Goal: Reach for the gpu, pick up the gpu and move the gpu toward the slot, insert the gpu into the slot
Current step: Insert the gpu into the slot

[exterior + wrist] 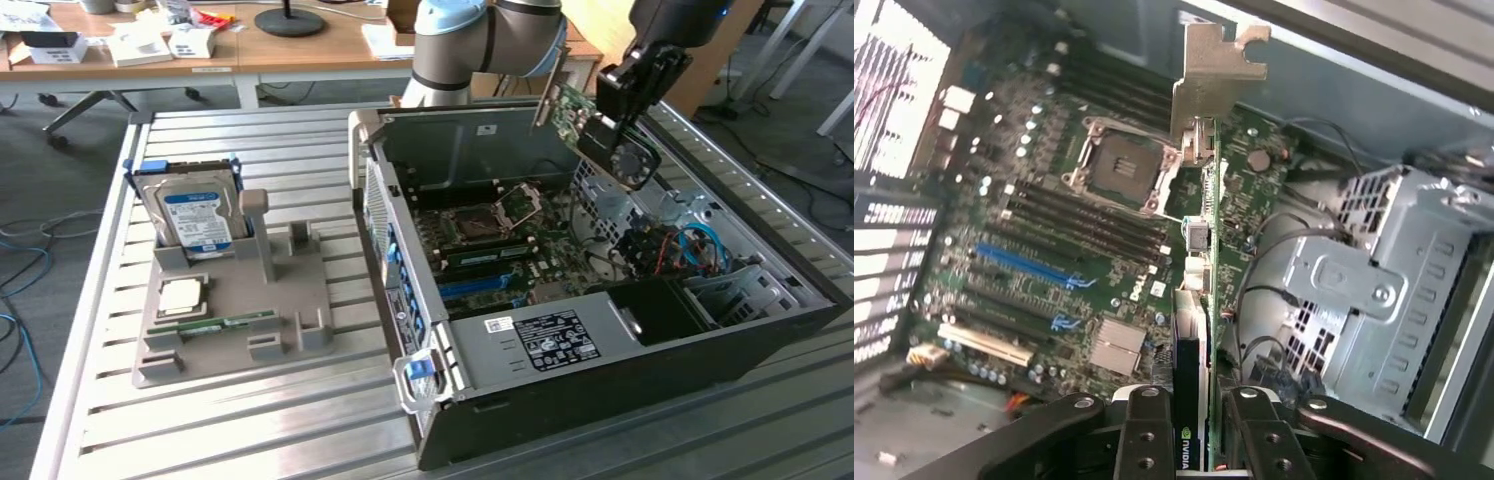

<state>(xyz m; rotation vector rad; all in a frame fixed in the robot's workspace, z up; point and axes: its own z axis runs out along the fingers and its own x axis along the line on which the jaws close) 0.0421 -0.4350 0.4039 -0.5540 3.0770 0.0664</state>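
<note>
The black robot hand [617, 118] [1194, 425] is clenched on the thin green gpu card with silver end bracket [571, 108] [1219, 90], holding it tilted in the air above the green motherboard [507, 250] [1054, 230] inside the open dark computer case [641, 350] on the slatted metal tabletop [240, 420].

Place: robotics lab or workshop.
Bench: slotted aluminium table [200, 440] carrying an open computer case [601, 400].
Background: wooden desks [240, 47], robot arm [467, 35], floor cables [20, 245].
</note>
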